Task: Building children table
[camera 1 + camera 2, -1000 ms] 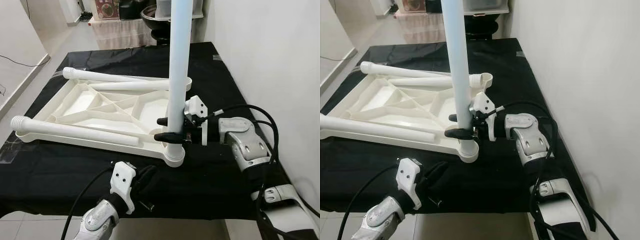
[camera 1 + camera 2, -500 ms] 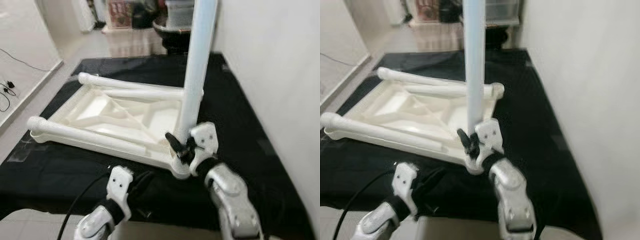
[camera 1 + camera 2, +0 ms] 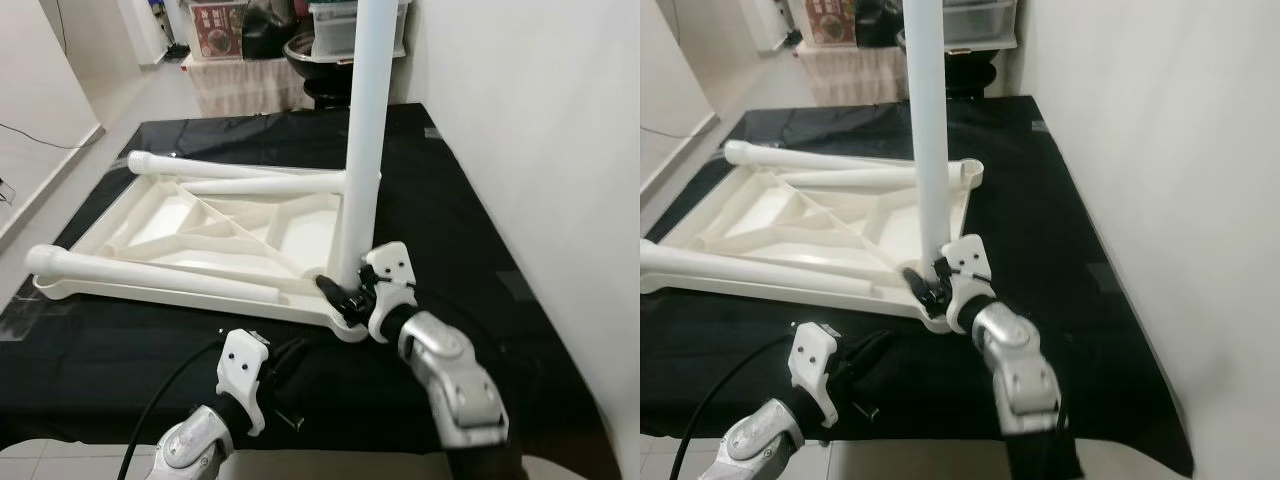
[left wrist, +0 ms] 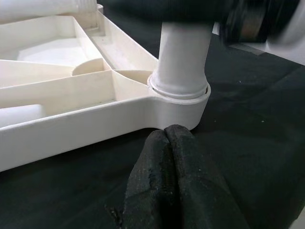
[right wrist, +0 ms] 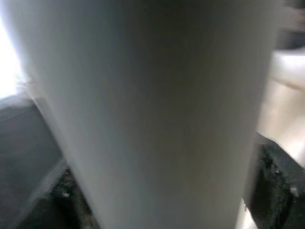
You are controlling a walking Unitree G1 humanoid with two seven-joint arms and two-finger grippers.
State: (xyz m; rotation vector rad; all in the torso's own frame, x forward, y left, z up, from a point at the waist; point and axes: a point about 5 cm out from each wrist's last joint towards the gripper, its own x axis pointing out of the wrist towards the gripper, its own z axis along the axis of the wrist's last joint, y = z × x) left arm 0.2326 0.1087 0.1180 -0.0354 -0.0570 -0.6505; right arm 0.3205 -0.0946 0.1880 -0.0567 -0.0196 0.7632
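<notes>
My right gripper (image 3: pixel 345 292) clamps the upright leg (image 3: pixel 362 140) just above its corner socket (image 4: pixel 180 98) of the tabletop (image 3: pixel 190 240); left gripper (image 4: pixel 169 138), fingers closed empty, rests beside that socket; keep the leg plumb while seating.

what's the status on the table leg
Right gripper jaws clamped low on upright leg, seated in tabletop corner socket. Left gripper shut, at socket's edge. Three loose legs lie on the tabletop.

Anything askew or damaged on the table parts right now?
Nothing looks damaged. The upright leg stands in the near corner socket of the upside-down tabletop, gripped low by the right tool. Three loose legs lie across the tabletop, not yet fitted. The left tool rests shut near the socket.
</notes>
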